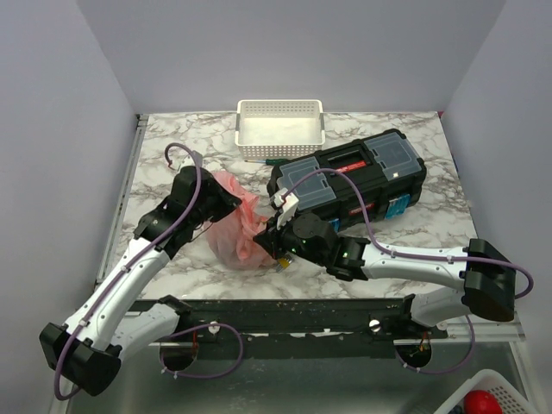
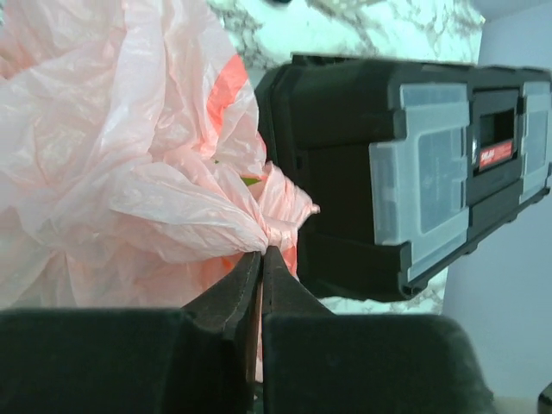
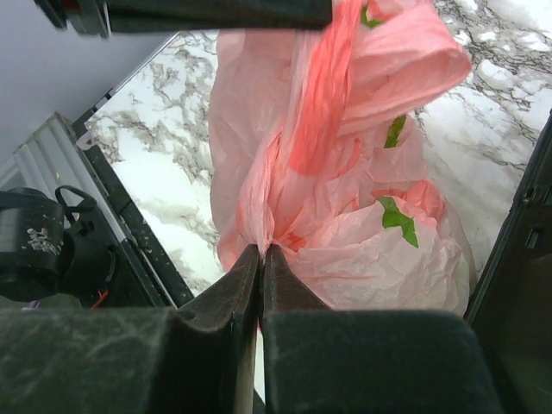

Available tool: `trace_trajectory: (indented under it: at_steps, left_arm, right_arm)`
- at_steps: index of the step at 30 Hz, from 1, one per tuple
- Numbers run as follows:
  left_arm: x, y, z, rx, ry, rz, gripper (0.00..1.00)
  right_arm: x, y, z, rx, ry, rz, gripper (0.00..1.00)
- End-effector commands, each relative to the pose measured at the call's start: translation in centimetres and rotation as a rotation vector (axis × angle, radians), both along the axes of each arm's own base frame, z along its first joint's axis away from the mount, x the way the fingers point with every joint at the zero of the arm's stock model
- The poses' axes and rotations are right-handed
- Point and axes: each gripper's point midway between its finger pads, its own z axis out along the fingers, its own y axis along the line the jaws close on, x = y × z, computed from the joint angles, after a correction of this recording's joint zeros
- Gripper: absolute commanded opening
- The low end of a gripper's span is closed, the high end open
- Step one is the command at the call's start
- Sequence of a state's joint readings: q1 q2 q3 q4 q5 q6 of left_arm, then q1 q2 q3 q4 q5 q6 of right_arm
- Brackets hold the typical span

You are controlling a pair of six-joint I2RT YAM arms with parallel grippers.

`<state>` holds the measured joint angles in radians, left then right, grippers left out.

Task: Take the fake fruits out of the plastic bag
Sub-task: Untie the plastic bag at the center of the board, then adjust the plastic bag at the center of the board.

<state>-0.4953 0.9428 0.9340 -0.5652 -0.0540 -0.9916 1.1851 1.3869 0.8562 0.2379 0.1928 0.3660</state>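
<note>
The pink plastic bag hangs bunched between my two grippers, left of the black toolbox. My left gripper is shut on a gathered fold of the bag, its tips pinching the plastic. My right gripper is shut on another fold of the bag, its tips pinching the plastic. Green printed marks show on the bag. The fake fruits are hidden inside the bag.
A black toolbox with clear lid compartments lies right of the bag and close to it. A white perforated basket stands at the back. A screwdriver lies in front of the basket. The table's front edge is near.
</note>
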Motion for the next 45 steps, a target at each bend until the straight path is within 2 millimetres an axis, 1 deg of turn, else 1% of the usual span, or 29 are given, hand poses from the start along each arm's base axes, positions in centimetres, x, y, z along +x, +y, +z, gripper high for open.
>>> trace_trajectory:
  at_steps: [1, 4, 7, 10, 13, 15, 17, 19, 22, 24, 26, 27, 28, 29, 31, 34, 35, 38, 41, 43, 45]
  left_arm:
    - [1.8, 1.8, 2.7, 0.051, -0.078, 0.035, 0.0]
    - [2.4, 3.4, 3.3, 0.067, -0.083, 0.063, 0.0]
    - [3.0, 5.5, 4.5, 0.091, -0.104, 0.102, 0.0]
    - [3.4, 7.4, 5.1, 0.082, -0.116, 0.122, 0.0]
    - [3.6, 9.2, 5.3, 0.079, -0.116, 0.146, 0.0]
    - [3.8, 10.5, 5.1, 0.076, -0.112, 0.168, 0.0]
    - [3.8, 11.4, 4.7, 0.091, -0.097, 0.193, 0.0]
    - [3.9, 11.4, 4.5, 0.093, -0.108, 0.193, 0.0]
    - [4.1, 10.5, 4.3, 0.072, -0.146, 0.135, 0.0]
    - [4.3, 9.8, 4.0, 0.064, -0.152, 0.087, 0.0]
    - [4.4, 9.3, 3.3, 0.06, -0.136, 0.052, 0.0]
    - [4.2, 9.0, 2.9, 0.054, -0.131, 0.026, 0.0]
    - [4.1, 8.7, 2.7, 0.049, -0.128, 0.006, 0.0]
    - [3.9, 8.4, 2.4, 0.044, -0.124, -0.011, 0.0]
    - [3.5, 8.0, 1.9, 0.032, -0.117, -0.037, 0.0]
    - [3.0, 7.8, 1.2, 0.042, -0.099, -0.063, 0.0]
    - [2.8, 7.9, 0.9, 0.052, -0.093, -0.069, 0.0]
    - [2.4, 8.1, 0.3, 0.084, -0.076, -0.08, 0.0]
    - [2.0, 8.2, -0.2, 0.099, -0.08, -0.093, 0.0]
    - [1.8, 8.1, -0.6, 0.09, -0.077, -0.093, 0.0]
    - [1.6, 7.9, -0.7, 0.082, -0.071, -0.101, 0.0]
  right_arm:
    - [-0.4, 0.1, 0.3, 0.007, 0.001, 0.014, 0.06]
    - [-0.4, -0.2, -0.1, 0.002, 0.009, 0.008, 0.06]
    - [-0.6, -0.6, -0.6, 0.0, 0.022, 0.002, 0.06]
    - [-0.7, -0.8, -1.0, 0.0, 0.029, 0.001, 0.06]
    - [-0.7, -0.9, -1.3, -0.004, 0.033, -0.005, 0.06]
    - [-0.7, -1.1, -1.5, -0.008, 0.035, -0.009, 0.06]
    - [-0.7, -1.3, -1.7, -0.014, 0.035, -0.014, 0.06]
    - [-0.7, -1.6, -2.0, -0.02, 0.037, -0.022, 0.06]
    - [-0.6, -1.8, -2.2, -0.025, 0.043, -0.032, 0.06]
    - [-0.7, -1.7, -2.0, -0.019, 0.047, -0.029, 0.06]
    - [-0.9, -1.4, -1.6, -0.012, 0.05, -0.012, 0.07]
    - [-1.0, -1.2, -1.5, -0.009, 0.051, -0.004, 0.12]
    - [-1.0, -1.0, -1.1, -0.003, 0.048, 0.002, 0.19]
    - [-1.0, -1.0, -0.9, -0.003, 0.045, 0.005, 0.23]
    - [-0.8, -0.5, 0.3, 0.011, 0.029, 0.012, 0.31]
    - [-0.7, 0.2, 2.2, 0.037, -0.005, 0.036, 0.51]
    - [-0.6, 0.6, 2.9, 0.046, -0.02, 0.042, 0.6]
    - [0.0, 1.4, 4.2, 0.037, -0.046, 0.039, 0.77]
    - [0.6, 2.5, 5.1, 0.034, -0.07, 0.042, 0.89]
    - [1.1, 3.2, 5.4, 0.022, -0.082, 0.038, 0.93]
    - [1.7, 4.0, 5.8, 0.013, -0.094, 0.03, 0.94]
